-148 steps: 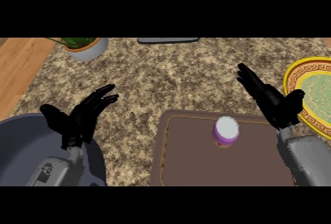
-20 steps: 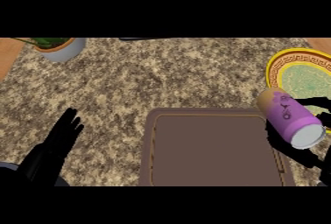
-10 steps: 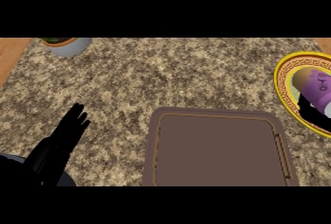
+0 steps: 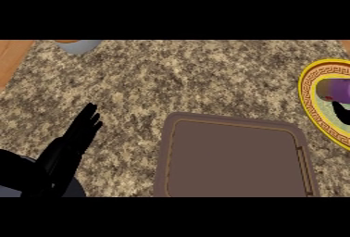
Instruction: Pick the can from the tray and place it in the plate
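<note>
the purple can point(image 4: 338, 89) lies on its side in the yellow plate point(image 4: 309, 92), long axis roughly left-right, mostly cut off by the edge. brown tray point(image 4: 232, 159) sits on the desk point(image 4: 171, 78). left hand point(image 4: 71, 143) rests lower left, fingers straight and pressed together. right hand is partly visible just below the can.

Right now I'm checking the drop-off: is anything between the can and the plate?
Apparently the right hand's fingers. The purple can already lies on its side over the yellow-rimmed plate at the view's right edge. The brown tray sits apart, nearer the robot. The right robot hand is partly in view by the can.
</note>
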Motion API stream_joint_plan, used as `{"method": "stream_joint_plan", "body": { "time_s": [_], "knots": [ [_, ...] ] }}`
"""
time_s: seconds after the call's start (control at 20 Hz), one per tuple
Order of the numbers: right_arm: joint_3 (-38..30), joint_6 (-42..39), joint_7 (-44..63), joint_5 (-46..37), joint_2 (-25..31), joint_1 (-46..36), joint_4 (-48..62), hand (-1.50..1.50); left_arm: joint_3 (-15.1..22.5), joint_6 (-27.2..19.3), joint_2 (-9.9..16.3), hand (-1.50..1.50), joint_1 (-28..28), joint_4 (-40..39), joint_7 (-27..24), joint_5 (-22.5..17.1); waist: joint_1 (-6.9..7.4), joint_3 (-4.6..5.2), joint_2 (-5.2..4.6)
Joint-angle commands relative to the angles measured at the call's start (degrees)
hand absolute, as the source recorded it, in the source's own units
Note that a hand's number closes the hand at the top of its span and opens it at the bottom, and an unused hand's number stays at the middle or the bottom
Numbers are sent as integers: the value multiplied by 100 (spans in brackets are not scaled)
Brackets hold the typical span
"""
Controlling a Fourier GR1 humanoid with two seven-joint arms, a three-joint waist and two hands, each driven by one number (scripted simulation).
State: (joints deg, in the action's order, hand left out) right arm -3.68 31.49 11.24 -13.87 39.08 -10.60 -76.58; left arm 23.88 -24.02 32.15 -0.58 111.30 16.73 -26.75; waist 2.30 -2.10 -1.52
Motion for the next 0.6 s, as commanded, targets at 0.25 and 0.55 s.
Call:
{"method": "stream_joint_plan", "body": {
  "time_s": [0.25,0.55],
  "knots": [
    [-240,-1332,-1528,898,-59,-641,1871,-150,345,22,-285,0,-159,-910,-95,34,146,155,-103],
    [-1073,-1577,-2682,1821,-427,-1274,2371,-150,227,-99,-370,0,48,-1241,-89,9,-29,159,-73]
  ]
}}
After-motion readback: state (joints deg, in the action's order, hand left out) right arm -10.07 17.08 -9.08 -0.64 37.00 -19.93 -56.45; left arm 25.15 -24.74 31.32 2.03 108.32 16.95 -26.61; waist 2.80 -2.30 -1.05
